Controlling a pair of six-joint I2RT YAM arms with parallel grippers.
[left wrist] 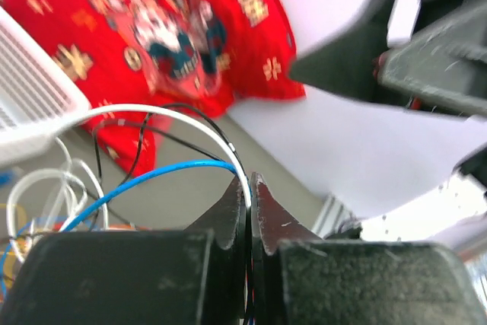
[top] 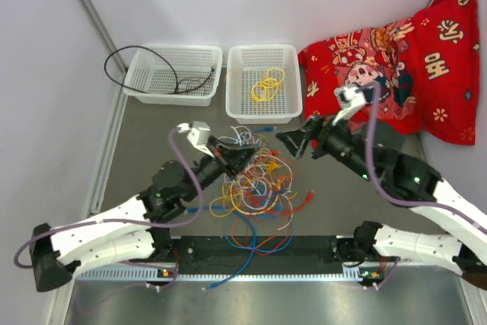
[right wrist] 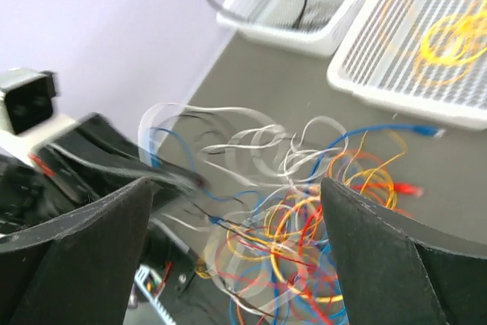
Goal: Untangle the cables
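Gold Chinese characters mark the red cloth (top: 456, 89), unreadable here.

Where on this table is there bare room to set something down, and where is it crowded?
Bare table lies between the left basket and the left arm, and right of the cables. The middle, around the cables, is crowded.

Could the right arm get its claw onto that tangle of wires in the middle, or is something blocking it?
Probably yes. The right gripper hangs open just beside the tangle of cables, nothing between them. Only the left gripper, shut on a white cable at the tangle's top, is close by.
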